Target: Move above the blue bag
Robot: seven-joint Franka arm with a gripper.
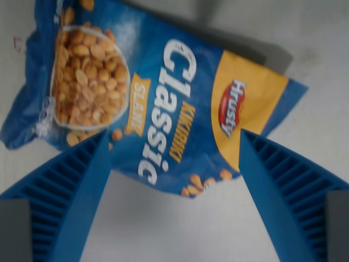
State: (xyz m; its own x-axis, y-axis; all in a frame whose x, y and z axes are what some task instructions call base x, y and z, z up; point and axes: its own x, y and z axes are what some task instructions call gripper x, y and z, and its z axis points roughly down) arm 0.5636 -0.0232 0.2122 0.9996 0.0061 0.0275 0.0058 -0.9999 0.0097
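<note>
Dim, dull light — whole frame softly blurred. Dark shadow on table (305, 33) just beyond bag (163, 82); bag print smeared, no glare.

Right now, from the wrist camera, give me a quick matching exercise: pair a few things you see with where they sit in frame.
Things:
1. nut picture
2. red logo
3. word Classic
4. gripper fingers

Places:
A. bag's yellow panel
B. bottom corners, spread apart
C. wrist view's upper left
D. middle of the blue bag

Pairs: 1-C, 2-A, 3-D, 4-B
</note>
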